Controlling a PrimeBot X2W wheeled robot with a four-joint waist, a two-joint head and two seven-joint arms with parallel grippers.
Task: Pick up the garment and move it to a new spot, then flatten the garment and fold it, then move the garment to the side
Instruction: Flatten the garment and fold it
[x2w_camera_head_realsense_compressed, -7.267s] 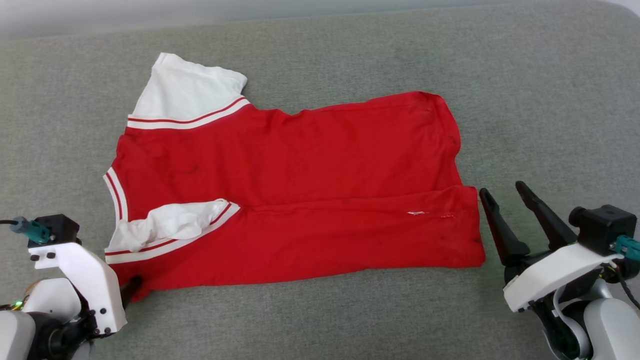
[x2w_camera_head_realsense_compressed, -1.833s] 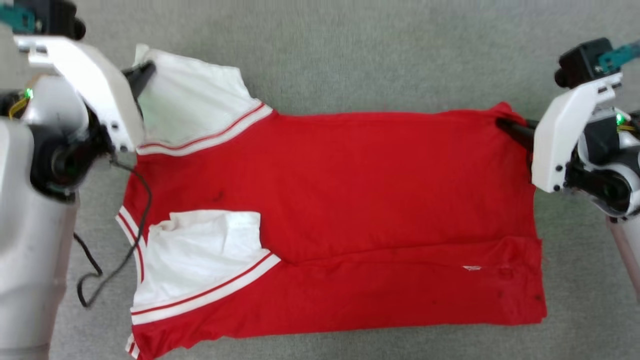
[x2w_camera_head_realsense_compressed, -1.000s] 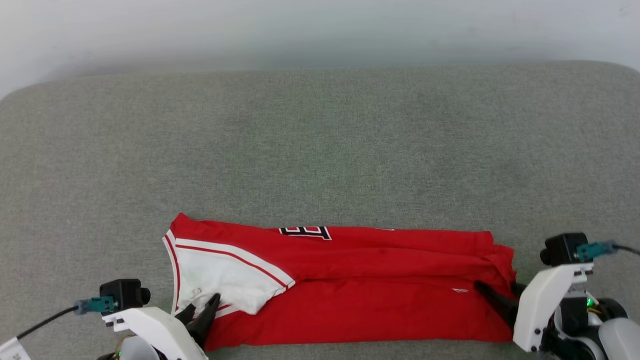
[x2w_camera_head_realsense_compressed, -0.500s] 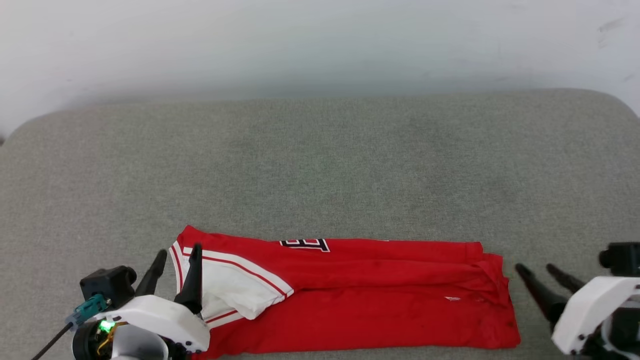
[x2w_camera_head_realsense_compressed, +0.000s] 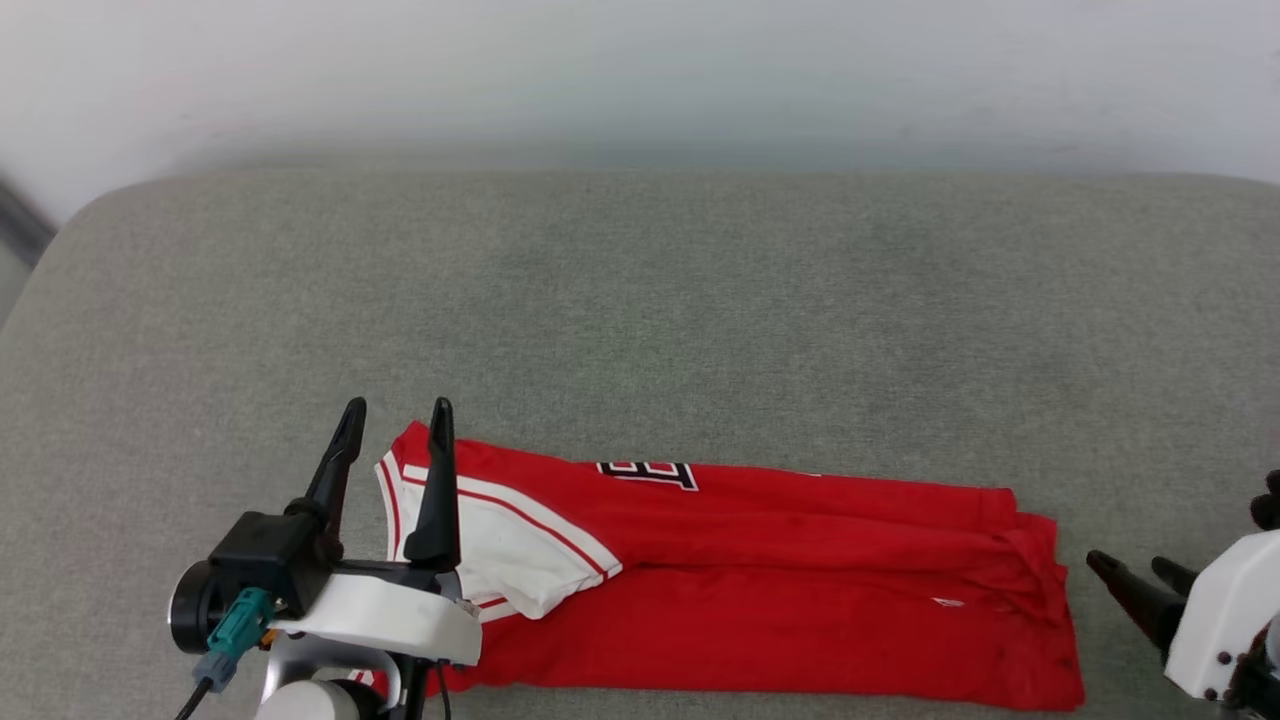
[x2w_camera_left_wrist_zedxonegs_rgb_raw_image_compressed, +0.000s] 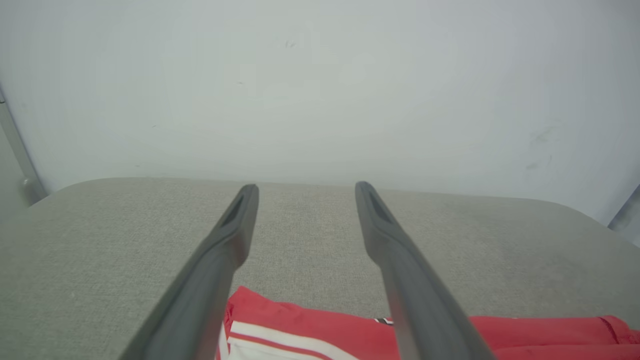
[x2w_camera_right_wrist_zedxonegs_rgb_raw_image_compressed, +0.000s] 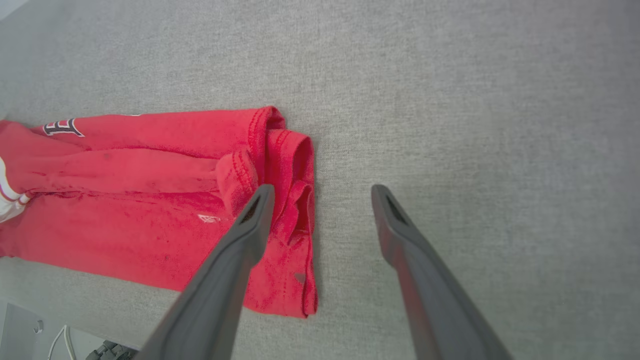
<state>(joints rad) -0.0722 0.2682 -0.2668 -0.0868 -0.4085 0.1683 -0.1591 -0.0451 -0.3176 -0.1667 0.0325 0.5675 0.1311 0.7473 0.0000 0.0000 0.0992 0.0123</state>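
Looking down on a wide grey cushion (x2w_camera_head_realsense_compressed: 640, 300) below a pale wall (x2w_camera_head_realsense_compressed: 640, 70). Along its near edge, finding the shirt (x2w_camera_head_realsense_compressed: 780, 620) folded into a long narrow band, long axis running left to right, neck and white sleeve (x2w_camera_head_realsense_compressed: 520, 550) pointing left, hem (x2w_camera_head_realsense_compressed: 1040, 580) pointing right. At the left end, seeing the left gripper (x2w_camera_head_realsense_compressed: 398, 408), jaws spread and empty, one finger over the sleeve, the nearer of the two. Just off the hem, seeing the right gripper (x2w_camera_head_realsense_compressed: 1128, 562), jaws likewise spread, holding nothing. Probably calling for a pinch at each short end, then a fold or slide along that axis.
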